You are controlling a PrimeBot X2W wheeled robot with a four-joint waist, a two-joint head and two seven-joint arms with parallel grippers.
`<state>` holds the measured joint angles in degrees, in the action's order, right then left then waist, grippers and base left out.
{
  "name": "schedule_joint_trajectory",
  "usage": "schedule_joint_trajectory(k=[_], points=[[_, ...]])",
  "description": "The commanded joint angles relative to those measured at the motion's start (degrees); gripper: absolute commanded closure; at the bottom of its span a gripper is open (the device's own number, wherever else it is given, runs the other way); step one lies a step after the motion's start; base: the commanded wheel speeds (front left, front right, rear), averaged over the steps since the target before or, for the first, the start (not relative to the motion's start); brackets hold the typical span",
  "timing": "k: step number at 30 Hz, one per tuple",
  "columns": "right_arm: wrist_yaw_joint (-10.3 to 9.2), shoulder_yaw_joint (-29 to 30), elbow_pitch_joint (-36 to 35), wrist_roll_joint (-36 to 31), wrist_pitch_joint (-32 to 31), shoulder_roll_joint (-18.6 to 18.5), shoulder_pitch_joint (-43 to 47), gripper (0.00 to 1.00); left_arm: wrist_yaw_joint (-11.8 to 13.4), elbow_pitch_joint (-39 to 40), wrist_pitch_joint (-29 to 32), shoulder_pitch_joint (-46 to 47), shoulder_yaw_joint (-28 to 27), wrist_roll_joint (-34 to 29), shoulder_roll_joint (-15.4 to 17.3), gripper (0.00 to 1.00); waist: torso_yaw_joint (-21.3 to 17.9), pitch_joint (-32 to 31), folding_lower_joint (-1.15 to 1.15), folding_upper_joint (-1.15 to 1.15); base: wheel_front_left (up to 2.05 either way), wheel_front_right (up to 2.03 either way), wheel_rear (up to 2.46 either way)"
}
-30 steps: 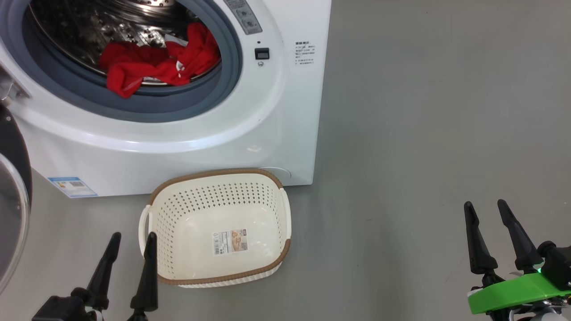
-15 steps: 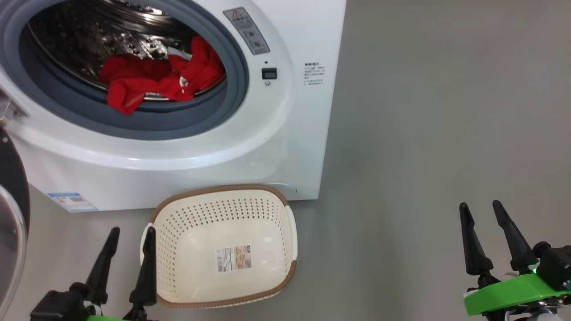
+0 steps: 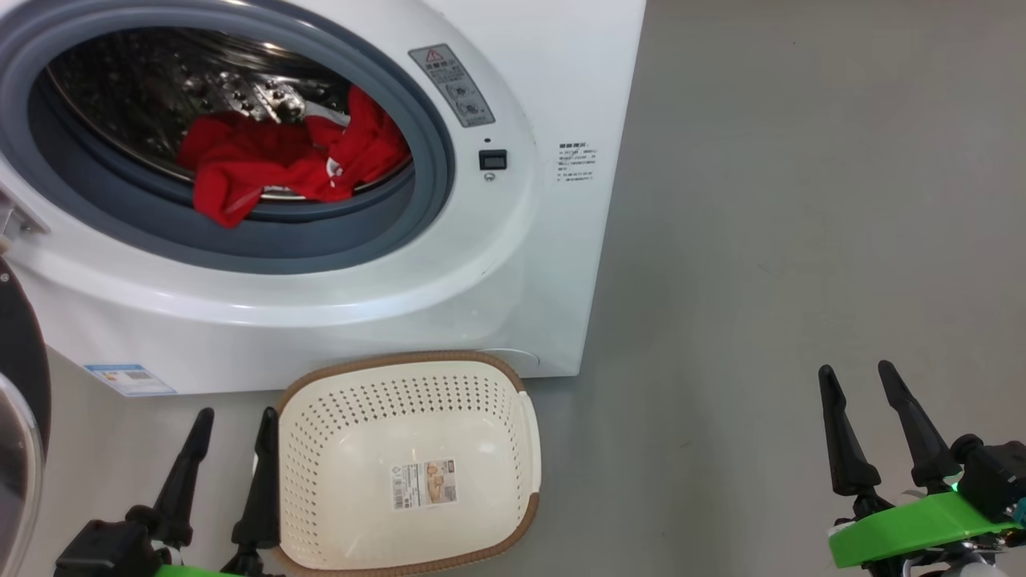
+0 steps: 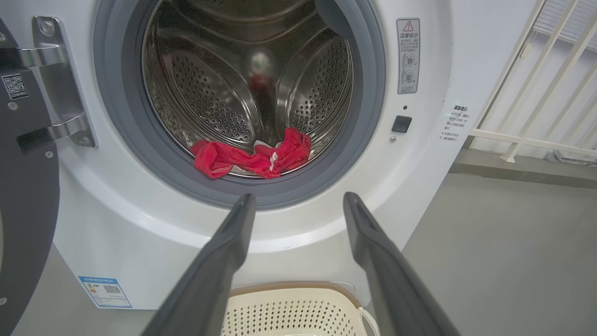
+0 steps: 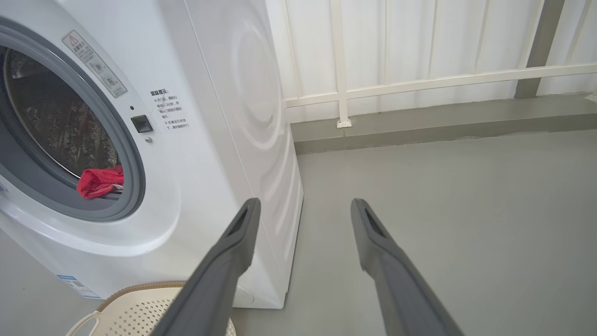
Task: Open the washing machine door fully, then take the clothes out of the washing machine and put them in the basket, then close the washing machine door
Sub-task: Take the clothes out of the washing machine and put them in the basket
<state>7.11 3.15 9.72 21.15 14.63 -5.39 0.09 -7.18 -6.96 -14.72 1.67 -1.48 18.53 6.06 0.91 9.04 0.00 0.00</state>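
Lying in the washing machine (image 3: pixel 497 264), clothes (image 3: pixel 264 164) sit behind the basket (image 3: pixel 353 401).

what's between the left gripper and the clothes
Left wrist view: just air and the grey gasket lip between the left gripper and the clothes.

Black tapered fingers (image 3: pixel 838 437), green wrist bracket (image 3: pixel 906 527)

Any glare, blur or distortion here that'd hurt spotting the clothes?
Head view: sharp, even light, mild glare band on the washing machine; clothes clear. Left wrist view: drum reflections, end effector fingers soft. Right wrist view: wide-angle lean, gasket hides part of the clothes.
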Motion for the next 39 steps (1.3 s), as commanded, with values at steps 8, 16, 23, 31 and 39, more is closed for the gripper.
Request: schedule_joint_trajectory(k=[8,16,23,31,39], points=[[0.37,-1.47,-1.42,-0.23,0.37,-0.72,-1.34,0.0,-0.31,-0.38,-0.28,2.6,-2.72,-2.64,0.63,0.0,-0.08,1.44,0.0,0.0,0.0,0.0,0.0],[0.37,-1.55,-2.3,-0.73,0.37,-0.35,-3.82,0.0,-0.31,-7.26,-0.28,14.1,-2.22,-6.73,0.76,0.0,-1.15,7.03,0.0,0.0,0.0,0.0,0.0],[0.37,-2.79,-2.73,-1.32,0.37,0.55,-6.79,0.0,-0.31,-19.34,-0.28,33.17,-0.11,-9.39,3.9,0.0,-2.78,14.41,0.0,0.0,0.0,0.0,0.0],[0.37,-2.89,-3.91,-1.68,0.37,1.57,-10.71,0.0,-0.29,-35.63,-0.28,52.64,1.81,-11.43,8.02,0.0,-4.96,21.94,0.0,0.0,0.0,0.0,0.0],[0.37,-3.42,-4.44,-1.83,0.37,2.14,-12.57,0.0,0.06,-51.26,0.01,65.07,4.35,-14.14,10.8,0.0,-6.23,25.35,0.0,0.0,0.0,0.0,0.0]])
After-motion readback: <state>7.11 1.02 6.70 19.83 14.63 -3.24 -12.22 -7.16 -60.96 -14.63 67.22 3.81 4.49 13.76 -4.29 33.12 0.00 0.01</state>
